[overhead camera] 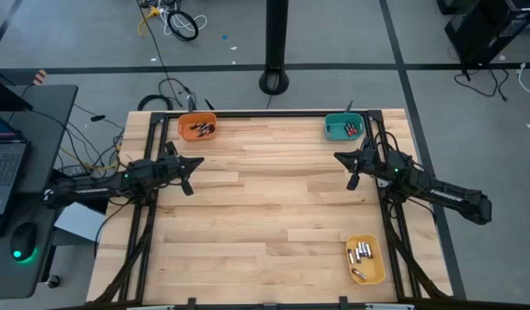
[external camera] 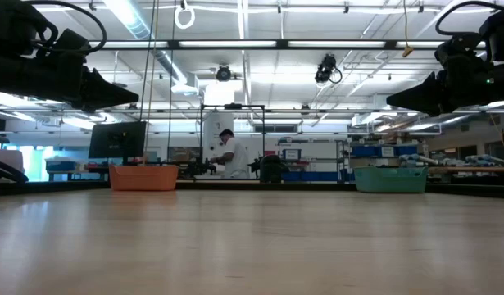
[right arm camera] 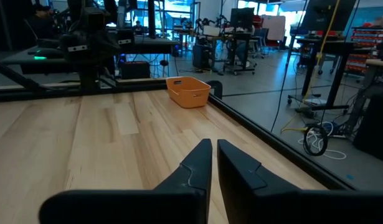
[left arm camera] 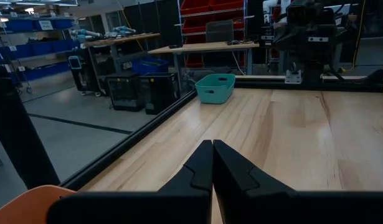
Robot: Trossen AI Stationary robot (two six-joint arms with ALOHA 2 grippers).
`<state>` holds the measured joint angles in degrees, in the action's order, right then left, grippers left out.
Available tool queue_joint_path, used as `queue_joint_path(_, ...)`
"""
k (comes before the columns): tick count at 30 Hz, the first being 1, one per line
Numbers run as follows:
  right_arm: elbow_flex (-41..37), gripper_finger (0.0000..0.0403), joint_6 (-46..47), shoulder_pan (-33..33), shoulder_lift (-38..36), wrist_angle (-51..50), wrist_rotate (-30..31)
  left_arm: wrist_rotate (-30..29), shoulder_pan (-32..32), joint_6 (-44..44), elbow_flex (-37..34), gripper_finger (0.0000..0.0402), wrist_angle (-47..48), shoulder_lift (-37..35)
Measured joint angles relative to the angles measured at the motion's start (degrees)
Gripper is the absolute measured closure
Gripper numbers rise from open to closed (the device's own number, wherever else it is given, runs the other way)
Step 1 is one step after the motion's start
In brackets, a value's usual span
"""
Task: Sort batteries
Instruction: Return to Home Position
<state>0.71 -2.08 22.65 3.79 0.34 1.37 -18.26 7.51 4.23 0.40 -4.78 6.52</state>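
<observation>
The left gripper point(overhead camera: 185, 168) hovers above the left side of the pale, planked wooden table point(overhead camera: 265, 207). Its dark tapered fingers point(left arm camera: 197, 168) are pressed together on nothing. The right gripper point(overhead camera: 349, 164) hovers above the right side, likewise clenched and empty. The rectangular yellow plastic bin point(overhead camera: 382, 263) by the right edge holds silvery cylindrical batteries point(overhead camera: 362, 252). The orange plastic bin point(overhead camera: 182, 126) and the teal plastic bin point(overhead camera: 328, 127), at the far corners, hold dark cylindrical batteries point(overhead camera: 200, 129)
</observation>
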Motion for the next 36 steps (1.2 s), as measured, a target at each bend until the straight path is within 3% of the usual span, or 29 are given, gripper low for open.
queue_joint_path(36, 0.0, 0.0367, -0.01, 0.0, 0.0, -0.02, 0.0, 0.02, 0.0, 0.0, 0.0, 0.0387, 0.0, -0.02)
